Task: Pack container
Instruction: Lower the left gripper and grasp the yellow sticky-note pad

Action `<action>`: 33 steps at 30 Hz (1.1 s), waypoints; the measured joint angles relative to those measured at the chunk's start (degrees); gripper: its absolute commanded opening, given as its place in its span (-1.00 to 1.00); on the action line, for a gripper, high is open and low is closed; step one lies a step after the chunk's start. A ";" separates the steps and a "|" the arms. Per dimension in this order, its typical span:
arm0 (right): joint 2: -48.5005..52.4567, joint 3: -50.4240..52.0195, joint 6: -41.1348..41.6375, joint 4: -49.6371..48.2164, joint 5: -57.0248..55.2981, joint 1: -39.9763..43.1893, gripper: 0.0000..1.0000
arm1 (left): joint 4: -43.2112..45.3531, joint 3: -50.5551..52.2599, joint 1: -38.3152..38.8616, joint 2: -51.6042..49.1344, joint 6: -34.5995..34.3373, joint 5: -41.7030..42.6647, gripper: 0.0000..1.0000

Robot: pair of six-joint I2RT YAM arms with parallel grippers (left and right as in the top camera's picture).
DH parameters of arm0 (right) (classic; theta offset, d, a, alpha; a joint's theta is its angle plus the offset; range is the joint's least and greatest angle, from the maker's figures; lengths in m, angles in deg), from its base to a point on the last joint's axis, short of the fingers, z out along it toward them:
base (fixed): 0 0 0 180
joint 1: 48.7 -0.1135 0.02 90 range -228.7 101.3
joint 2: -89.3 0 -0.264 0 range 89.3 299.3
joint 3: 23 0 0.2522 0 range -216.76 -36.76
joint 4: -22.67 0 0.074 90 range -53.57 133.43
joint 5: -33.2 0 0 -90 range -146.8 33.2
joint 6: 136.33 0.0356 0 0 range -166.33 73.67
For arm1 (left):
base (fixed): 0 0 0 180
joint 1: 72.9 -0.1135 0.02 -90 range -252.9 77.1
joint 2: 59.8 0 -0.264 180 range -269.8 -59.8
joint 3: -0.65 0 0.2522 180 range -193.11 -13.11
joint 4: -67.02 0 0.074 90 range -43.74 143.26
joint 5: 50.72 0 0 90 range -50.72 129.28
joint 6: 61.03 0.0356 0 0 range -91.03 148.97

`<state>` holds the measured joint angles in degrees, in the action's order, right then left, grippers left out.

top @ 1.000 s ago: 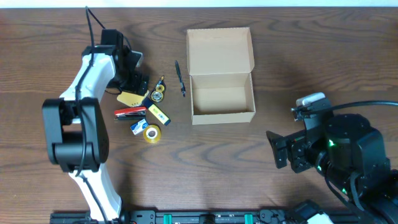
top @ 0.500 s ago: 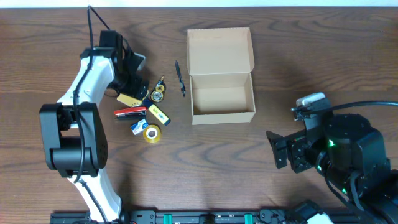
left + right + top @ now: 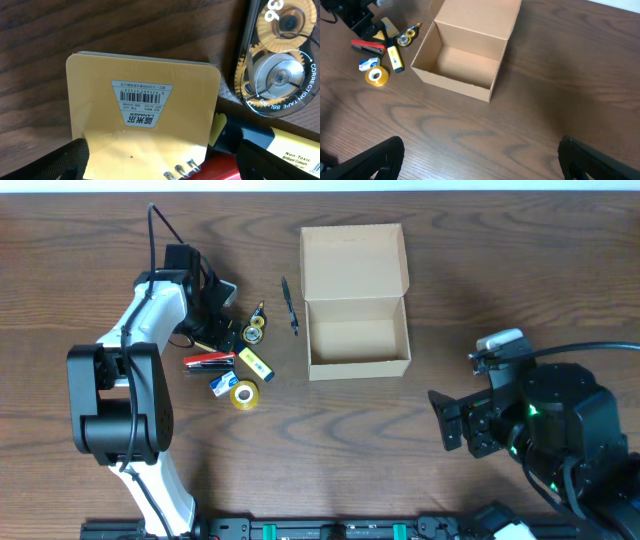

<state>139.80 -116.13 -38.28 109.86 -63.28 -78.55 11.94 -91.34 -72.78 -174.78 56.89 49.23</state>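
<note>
The container [image 3: 357, 340] is an open tan cardboard box at the table's middle, empty, with its flap lid [image 3: 354, 258] laid back; it also shows in the right wrist view as container [image 3: 462, 57]. My left gripper [image 3: 212, 326] is low over a small yellow spiral pad [image 3: 142, 110], open, with one finger on each side of the pad and neither visibly pressing on it. In the left wrist view the left gripper [image 3: 160, 167] frames the pad's lower edge. My right gripper [image 3: 448, 420] hovers open over bare wood right of the box, also seen as right gripper [image 3: 480, 160].
Left of the box lie a correction tape [image 3: 277, 65], a red stapler [image 3: 208, 361], a yellow highlighter [image 3: 255, 364], a yellow tape roll [image 3: 243, 394], a small blue and white item [image 3: 221, 384] and a dark pen [image 3: 290, 305].
The left gripper has shifted a little toward the pile and now covers most of the yellow pad. The right arm has not moved.
</note>
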 measured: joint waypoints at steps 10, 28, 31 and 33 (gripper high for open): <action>0.00 0.00 0.00 0.00 0.00 0.00 0.99 | 0.46 0.00 0.00 0.00 2.14 -2.34 0.90; 0.00 0.00 0.00 0.00 0.00 0.00 0.99 | 0.87 0.00 0.00 0.02 3.89 -3.19 0.91; 0.00 0.00 0.00 0.00 0.02 0.00 0.98 | 2.08 0.00 0.00 0.02 4.11 -3.61 0.91; 0.00 0.00 0.00 0.00 0.02 0.00 0.98 | 2.78 0.00 0.00 0.02 4.26 -4.20 0.91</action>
<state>139.80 -116.13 -38.28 109.86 -63.26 -78.55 14.71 -91.34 -72.78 -174.75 61.15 45.04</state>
